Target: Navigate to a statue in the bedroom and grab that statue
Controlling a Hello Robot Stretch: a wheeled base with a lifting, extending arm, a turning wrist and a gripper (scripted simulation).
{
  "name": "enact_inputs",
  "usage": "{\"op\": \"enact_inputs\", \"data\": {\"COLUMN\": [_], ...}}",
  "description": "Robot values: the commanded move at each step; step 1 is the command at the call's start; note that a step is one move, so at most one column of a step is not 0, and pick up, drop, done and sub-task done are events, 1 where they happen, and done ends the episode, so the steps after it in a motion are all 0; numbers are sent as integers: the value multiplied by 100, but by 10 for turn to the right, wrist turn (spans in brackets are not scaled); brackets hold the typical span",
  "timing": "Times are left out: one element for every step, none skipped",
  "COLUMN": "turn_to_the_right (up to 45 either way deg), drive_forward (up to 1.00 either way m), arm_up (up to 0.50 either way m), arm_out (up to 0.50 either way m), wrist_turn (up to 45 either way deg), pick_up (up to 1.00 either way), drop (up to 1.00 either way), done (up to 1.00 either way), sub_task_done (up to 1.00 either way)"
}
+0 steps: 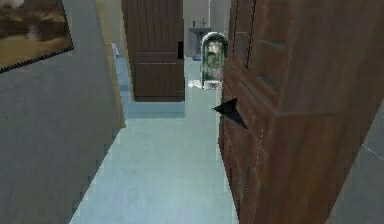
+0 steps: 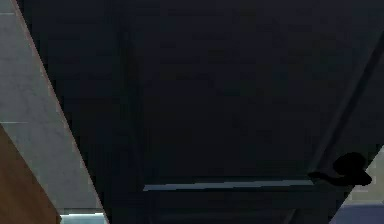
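Statue: I cannot pick one out for certain. The nearest candidate is a single pale arched shape (image 1: 211, 58) with green mottling at the far end of the corridor in the forward view. It stands between the door and the cabinet, and it is too small for me to say what it is. Its lower right part is hidden behind the cabinet's edge.

In the forward view I count one brown wooden door (image 1: 153, 50) with one black handle (image 1: 180, 50), and one framed picture (image 1: 30, 30) on the grey wall (image 1: 50, 130), cut off by the left and top edges. There is also one tall brown cabinet (image 1: 300, 110) along the right, cropped by the frame. One dark pointed piece (image 1: 230, 110) juts from the cabinet's front; I can't make out what it is. A pale blue floor (image 1: 160, 170) runs between the wall and the cabinet.

The arm side view has one very dark door panel (image 2: 220, 90) close up, with one black lever handle (image 2: 345, 172) near the right edge. At the left are a strip of grey wall (image 2: 40, 110) and a wedge of brown wood (image 2: 18, 190).

Whether the pincer is spread or pressed together, I cannot tell.
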Motion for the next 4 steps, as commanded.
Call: {"op": "enact_inputs", "data": {"turn_to_the_right": [-120, 0, 0, 0], "drive_forward": [0, 100, 100, 70], "arm_up": [0, 0, 0, 0], "arm_out": [0, 0, 0, 0], "wrist_turn": [0, 0, 0, 0], "pick_up": [0, 0, 0, 0], "drop": [0, 0, 0, 0], "done": [0, 0, 0, 0], "sub_task_done": [0, 0, 0, 0]}}
